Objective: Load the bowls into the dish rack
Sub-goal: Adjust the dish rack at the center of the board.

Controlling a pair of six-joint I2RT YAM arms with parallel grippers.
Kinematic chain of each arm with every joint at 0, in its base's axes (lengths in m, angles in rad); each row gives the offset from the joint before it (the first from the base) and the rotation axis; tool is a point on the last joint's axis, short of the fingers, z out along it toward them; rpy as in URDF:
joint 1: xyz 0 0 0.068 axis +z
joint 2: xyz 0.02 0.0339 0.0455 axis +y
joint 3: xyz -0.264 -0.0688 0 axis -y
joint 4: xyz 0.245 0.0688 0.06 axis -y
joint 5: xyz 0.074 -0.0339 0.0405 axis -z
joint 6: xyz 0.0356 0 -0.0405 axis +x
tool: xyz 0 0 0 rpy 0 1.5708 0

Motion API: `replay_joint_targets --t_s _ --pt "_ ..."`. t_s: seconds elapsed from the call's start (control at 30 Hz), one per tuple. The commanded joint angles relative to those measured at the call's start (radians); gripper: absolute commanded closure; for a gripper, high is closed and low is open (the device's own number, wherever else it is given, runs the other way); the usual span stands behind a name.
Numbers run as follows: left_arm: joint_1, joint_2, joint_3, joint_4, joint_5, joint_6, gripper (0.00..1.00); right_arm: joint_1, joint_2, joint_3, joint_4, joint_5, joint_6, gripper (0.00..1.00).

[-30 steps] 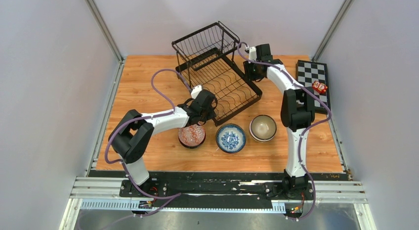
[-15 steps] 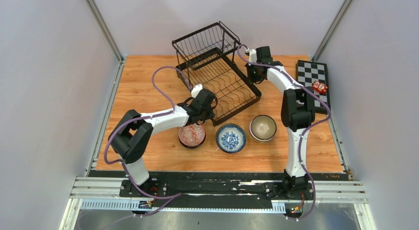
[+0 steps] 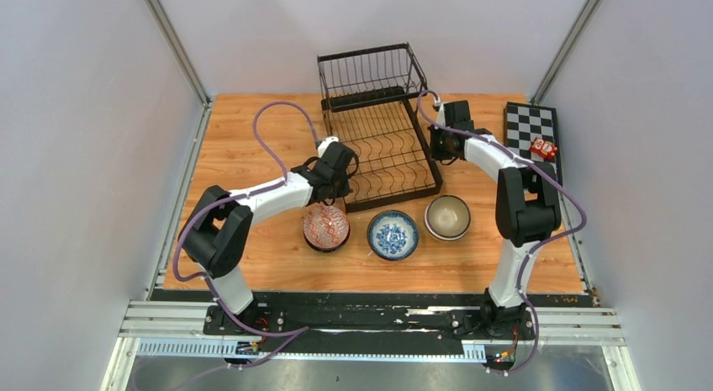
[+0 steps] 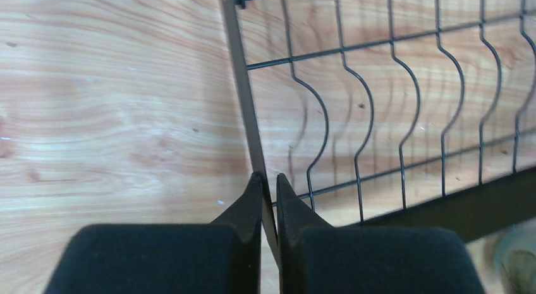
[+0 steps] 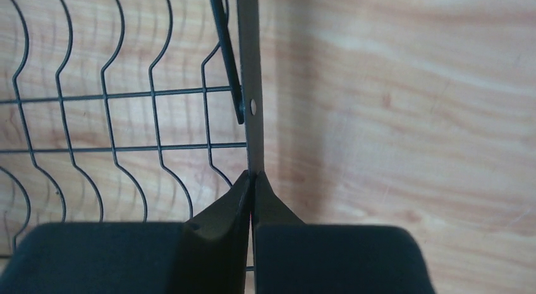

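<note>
Bowls, three in number, stood upright in a row on the near part of the wooden table (image 3: 252, 139), all outside the dish rack (image 3: 382, 143) and just in front of its near rim. The red-patterned bowl (image 3: 326, 227) was at the left, the blue-and-white bowl (image 3: 393, 235) in the middle, and the cream bowl (image 3: 447, 217) at the right, a little farther from the near edge than the other two. The rack sat at the far middle of the table, with its sides at a slight slant to the table edges. Its raised basket (image 3: 367, 71) was at the far end and the flat slotted tray reached toward the bowls. The left gripper (image 4: 269, 196) was at the left side of the rack, close to the near corner, and its two fingers were pressed together on the thin black side rail. The right gripper (image 5: 252, 183) was at the right side of the rack, about the middle of its length, and its fingers were likewise clamped on the rail there. Both arms reached out from the near edge, one on each side of the row of bowls. At the far right of the table lay a checkered board (image 3: 525, 126), and a small red object (image 3: 544, 147) rested on it, well apart from the bowls.
</note>
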State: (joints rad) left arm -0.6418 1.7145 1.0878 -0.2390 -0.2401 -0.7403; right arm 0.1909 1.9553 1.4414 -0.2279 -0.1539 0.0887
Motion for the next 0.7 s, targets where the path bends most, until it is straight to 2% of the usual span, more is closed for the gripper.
replay_joint_targets --t_s 0.0,0.2,0.53,0.67 --pt "0.042 -0.013 0.045 -0.027 -0.014 0.101 1.00 -0.001 -0.099 -0.126 0.059 0.084 0.106 0.97" --pt "0.104 0.005 0.063 -0.024 0.012 0.116 1.00 0.010 -0.166 -0.236 0.140 0.085 0.149 0.97" --pt "0.160 0.059 0.117 -0.022 0.043 0.147 1.00 0.015 -0.094 -0.146 0.106 0.068 0.176 0.97" --pt "0.163 0.058 0.123 -0.018 0.061 0.164 1.00 0.015 -0.099 -0.164 0.124 0.073 0.189 0.97"
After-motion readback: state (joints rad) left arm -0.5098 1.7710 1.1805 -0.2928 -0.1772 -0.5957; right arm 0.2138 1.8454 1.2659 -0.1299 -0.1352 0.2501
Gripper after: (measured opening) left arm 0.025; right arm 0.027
